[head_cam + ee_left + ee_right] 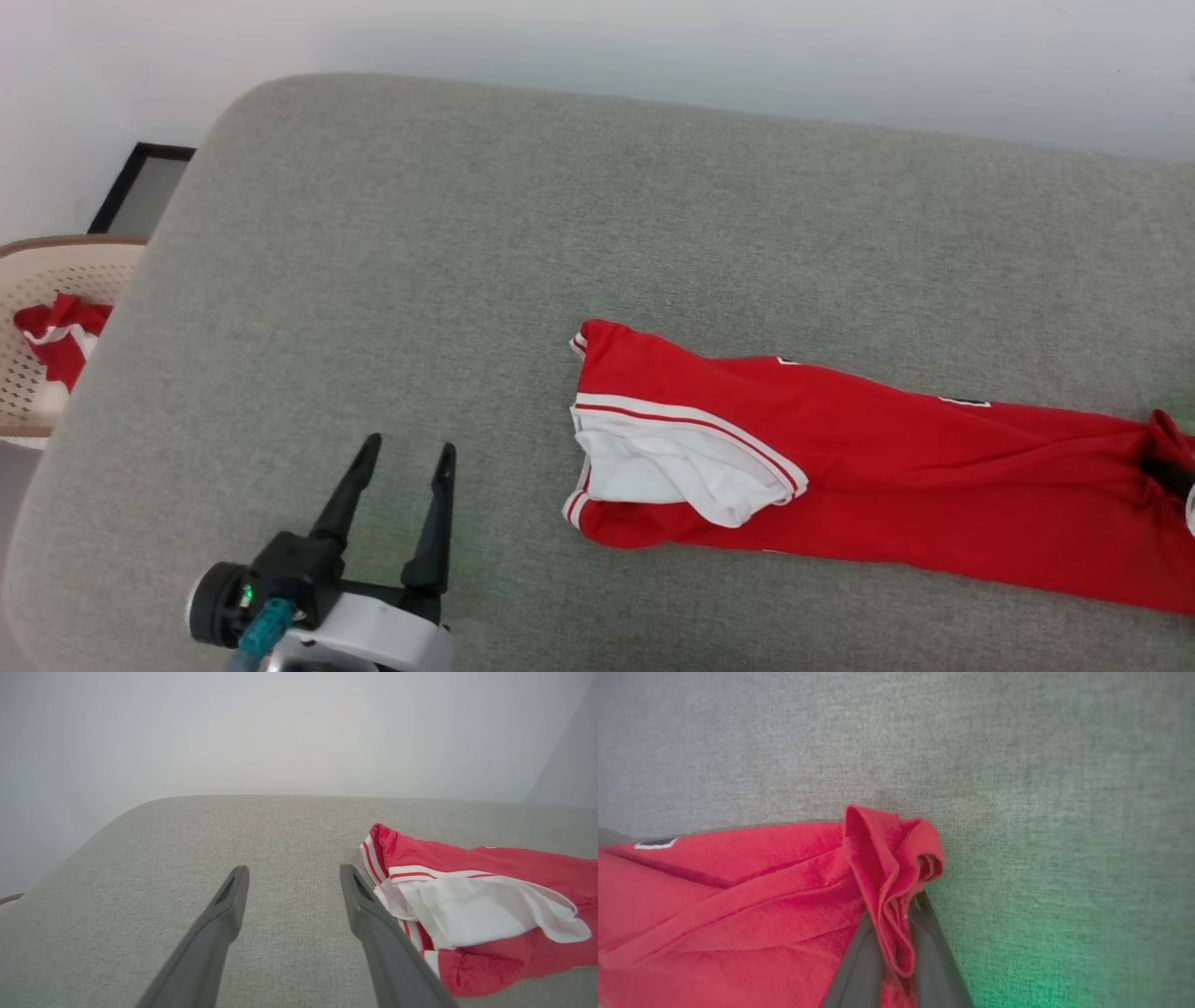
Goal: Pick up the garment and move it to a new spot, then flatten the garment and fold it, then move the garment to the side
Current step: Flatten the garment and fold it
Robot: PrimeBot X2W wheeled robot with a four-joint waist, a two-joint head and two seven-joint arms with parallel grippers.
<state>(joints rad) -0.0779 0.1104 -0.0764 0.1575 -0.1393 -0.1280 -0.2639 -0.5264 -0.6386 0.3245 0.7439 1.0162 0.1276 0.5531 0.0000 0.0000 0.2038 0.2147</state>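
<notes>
In the head view a red jersey-style T-shirt with white sleeves and striped trim, the garment (887,467), lies stretched out lengthwise on the right half of a broad grey woven-fabric cushion (467,233), its white sleeve folded over at the left end and its far end bunched at the right edge of the picture; the left gripper (411,446) hangs over bare cushion at the lower left, its two dark fingers spread wide and clear of the cloth; beyond the cushion's left edge stands a beige perforated plastic basket (93,275) with a red-and-white piece of cloth (56,341) inside. In the left wrist view the same fingers stand parted above the grey fabric, with nothing between them; the shirt's sleeve end lies just beside one finger. In the right wrist view the right gripper (896,914) has its jaws pressed together on a gathered red fold at the shirt's end, the fold pinched up between the fingers while the rest trails flat across the cushion.
</notes>
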